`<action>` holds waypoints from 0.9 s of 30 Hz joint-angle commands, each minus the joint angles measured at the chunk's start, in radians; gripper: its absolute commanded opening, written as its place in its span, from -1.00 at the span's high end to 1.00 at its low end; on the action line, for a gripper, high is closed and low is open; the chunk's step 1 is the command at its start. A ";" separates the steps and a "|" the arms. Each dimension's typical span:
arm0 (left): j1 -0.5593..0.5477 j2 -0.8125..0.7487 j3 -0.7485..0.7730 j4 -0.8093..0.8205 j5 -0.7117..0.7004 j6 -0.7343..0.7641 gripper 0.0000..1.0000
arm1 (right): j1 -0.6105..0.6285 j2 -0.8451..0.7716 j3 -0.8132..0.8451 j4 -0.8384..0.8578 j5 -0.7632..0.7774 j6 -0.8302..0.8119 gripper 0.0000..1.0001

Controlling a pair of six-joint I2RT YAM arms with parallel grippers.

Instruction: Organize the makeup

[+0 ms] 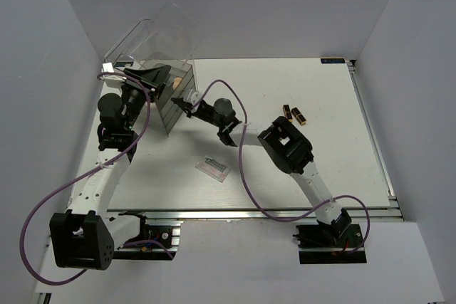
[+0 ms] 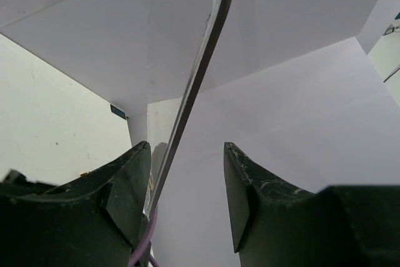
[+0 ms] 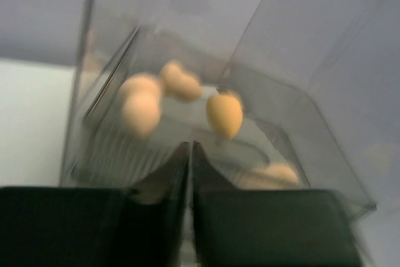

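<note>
My right gripper (image 3: 189,146) is closed to a hairline slit with nothing in it, its nose at the open mouth of the box (image 1: 153,30). The sponges (image 3: 141,112) lie inside on the box floor: three are plain and a fourth is a tan smear lower right, though that wrist view is blurred. My left gripper (image 2: 186,149) has its jaws apart and clamps nothing. A clear panel edge of the box runs between them, close to one finger, and I can't tell whether it touches. Out on the table (image 1: 335,176) the palette (image 1: 214,169) lies flat in the middle near my arms, and the lipsticks (image 1: 294,113) sit side by side well to the right. I see only one palette. I judge it stiff, light, slick and thin, so hard to get under, and I'd pinch it across its narrow width, pads low on the edges. The lipsticks look small, hard and smooth, apt to squirt from the pads, and they lie so close together that I'd take the outer one across its middle. The right half of the table is open. The tight spot is the box mouth, where both wrists crowd under the raised lid, and a cable drapes just beside the palette.
</note>
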 commanded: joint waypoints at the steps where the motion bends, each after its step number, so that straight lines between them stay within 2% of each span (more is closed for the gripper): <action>1: -0.004 -0.030 0.038 0.009 0.010 0.020 -0.18 | -0.021 -0.198 -0.166 0.180 -0.059 -0.007 1.00; 2: -0.004 -0.033 0.036 0.004 0.010 0.027 -0.16 | -0.026 -0.238 -0.293 0.235 -0.055 0.019 1.00; 5: -0.004 -0.042 0.023 -0.018 0.013 0.047 -0.14 | -0.055 -0.407 -0.503 0.243 -0.114 0.049 1.00; 8: -0.004 -0.057 0.003 -0.044 0.018 0.065 -0.15 | -0.083 -0.554 -0.579 0.127 -0.136 0.104 1.00; 9: -0.004 -0.060 -0.003 -0.050 0.018 0.068 -0.17 | -0.084 -0.609 -0.577 0.013 -0.110 0.112 1.00; 10: -0.005 -0.068 -0.008 -0.059 0.019 0.073 -0.23 | -0.086 -0.631 -0.567 0.012 -0.110 0.120 1.00; 11: -0.005 -0.072 -0.016 -0.077 0.019 0.076 -0.24 | -0.086 -0.646 -0.551 -0.117 -0.078 0.131 1.00; 13: -0.005 -0.079 -0.019 -0.100 0.024 0.086 -0.24 | -0.086 -0.662 -0.468 -0.296 -0.058 0.175 1.00; 15: -0.005 -0.091 -0.026 -0.123 0.025 0.093 -0.24 | -0.086 -0.631 -0.388 -0.391 -0.062 0.204 1.00; 18: -0.005 -0.100 -0.036 -0.130 0.027 0.096 -0.25 | -0.075 -0.517 -0.140 -0.635 -0.049 0.238 1.00; 19: -0.005 -0.100 -0.036 -0.131 0.027 0.097 -0.24 | -0.074 -0.478 0.025 -0.718 -0.047 0.240 1.00; 20: -0.005 -0.099 -0.036 -0.127 0.028 0.097 -0.24 | -0.074 -0.443 0.108 -0.883 -0.049 0.244 1.00; 22: -0.004 -0.097 -0.028 -0.125 0.025 0.100 -0.24 | -0.075 -0.363 0.257 -1.003 -0.067 0.240 1.00; 24: -0.004 -0.097 -0.022 -0.117 0.019 0.102 -0.24 | -0.074 -0.416 0.188 -0.972 -0.079 0.224 1.00; 25: -0.005 -0.099 -0.020 -0.116 0.016 0.102 -0.24 | -0.075 -0.457 0.111 -0.902 -0.084 0.214 1.00; 26: -0.005 -0.099 -0.020 -0.114 0.016 0.102 -0.24 | -0.074 -0.496 -0.049 -0.828 -0.092 0.183 1.00; 27: -0.005 -0.100 -0.019 -0.114 0.011 0.103 -0.24 | -0.075 -0.558 -0.110 -0.718 -0.122 0.163 1.00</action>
